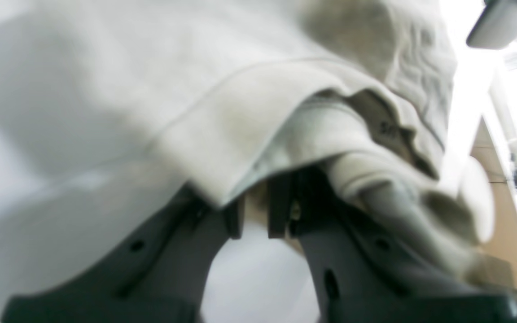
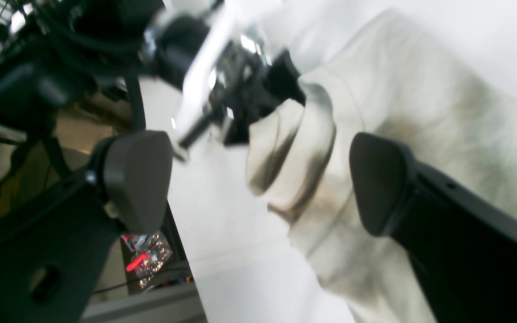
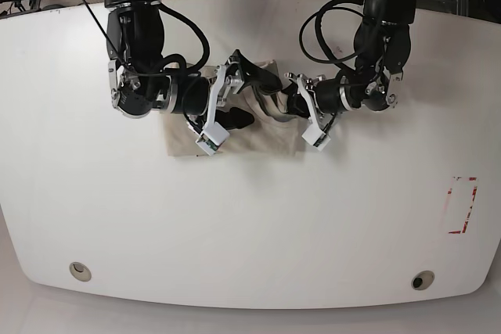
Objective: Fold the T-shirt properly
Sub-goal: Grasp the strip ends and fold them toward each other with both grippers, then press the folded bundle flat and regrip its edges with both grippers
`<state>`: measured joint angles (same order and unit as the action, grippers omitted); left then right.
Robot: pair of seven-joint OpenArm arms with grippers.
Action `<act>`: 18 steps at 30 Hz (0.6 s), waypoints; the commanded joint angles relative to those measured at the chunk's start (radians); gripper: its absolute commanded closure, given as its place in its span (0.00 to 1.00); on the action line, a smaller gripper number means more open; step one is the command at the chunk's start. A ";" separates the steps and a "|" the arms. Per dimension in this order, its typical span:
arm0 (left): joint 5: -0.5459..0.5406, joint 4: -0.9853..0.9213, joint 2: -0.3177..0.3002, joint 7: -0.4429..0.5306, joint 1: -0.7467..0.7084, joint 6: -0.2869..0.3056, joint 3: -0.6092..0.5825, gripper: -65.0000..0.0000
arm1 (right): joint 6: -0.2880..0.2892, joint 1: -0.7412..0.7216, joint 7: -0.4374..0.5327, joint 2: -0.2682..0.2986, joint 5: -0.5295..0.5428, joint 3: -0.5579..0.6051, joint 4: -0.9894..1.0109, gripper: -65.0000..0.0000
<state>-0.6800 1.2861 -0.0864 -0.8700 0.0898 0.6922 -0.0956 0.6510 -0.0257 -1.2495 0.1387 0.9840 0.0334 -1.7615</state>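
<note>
The beige T-shirt (image 3: 262, 143) lies bunched and partly folded at the middle back of the white table (image 3: 250, 224). In the base view my left gripper (image 3: 288, 107) is at the shirt's right end. The left wrist view shows that gripper (image 1: 255, 214) shut on a hem of the T-shirt (image 1: 249, 116), which drapes over the fingers. My right gripper (image 3: 241, 93) hovers over the shirt's upper middle. Its fingers stand wide open in the right wrist view (image 2: 258, 179), with a raised fold of T-shirt (image 2: 299, 148) between them and untouched. The left arm's gripper (image 2: 263, 94) holds that fold from above.
A red-outlined mark (image 3: 462, 205) sits near the table's right edge. Two round holes (image 3: 78, 271) (image 3: 423, 280) lie near the front edge. Both arm bases and their cables (image 3: 329, 29) crowd the back edge.
</note>
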 commanded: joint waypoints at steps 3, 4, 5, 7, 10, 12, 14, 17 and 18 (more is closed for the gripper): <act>-0.027 0.128 0.006 0.019 0.008 0.006 0.075 0.91 | 0.002 0.007 0.027 0.058 0.028 -0.003 -0.104 0.08; -0.027 0.149 0.004 0.019 0.008 0.006 0.092 0.91 | 0.002 0.007 0.027 0.065 0.026 -0.003 -0.122 0.08; -0.027 0.168 0.004 0.019 0.008 0.006 0.107 0.91 | 0.002 0.005 0.029 0.069 0.026 -0.003 -0.134 0.08; -0.027 0.201 -0.016 0.019 0.003 0.006 0.129 0.91 | 0.002 0.008 0.029 0.069 0.026 -0.003 -0.143 0.08; -0.027 0.252 -0.059 0.019 -0.022 0.006 0.161 0.91 | 0.000 0.013 0.029 0.062 0.020 0.000 -0.116 0.13; -0.027 0.264 -0.072 0.019 -0.022 0.006 0.175 0.91 | 0.000 0.017 0.029 0.055 -0.006 0.003 -0.090 0.19; -0.027 0.269 -0.100 0.019 -0.025 0.006 0.191 0.91 | 0.010 0.025 0.040 0.029 -0.060 0.001 -0.077 0.25; -0.027 0.272 -0.132 0.019 -0.031 0.006 0.211 0.91 | 0.010 0.042 0.077 0.016 -0.141 0.004 -0.076 0.30; -0.027 0.270 -0.141 0.019 -0.038 0.006 0.218 0.91 | 0.011 0.046 0.095 0.008 -0.178 0.015 -0.074 0.30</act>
<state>-0.6888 1.5391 -0.2039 -0.8730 0.0452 0.6933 0.1074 0.6540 0.0242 -1.2240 0.1616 0.8558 0.0383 -1.8229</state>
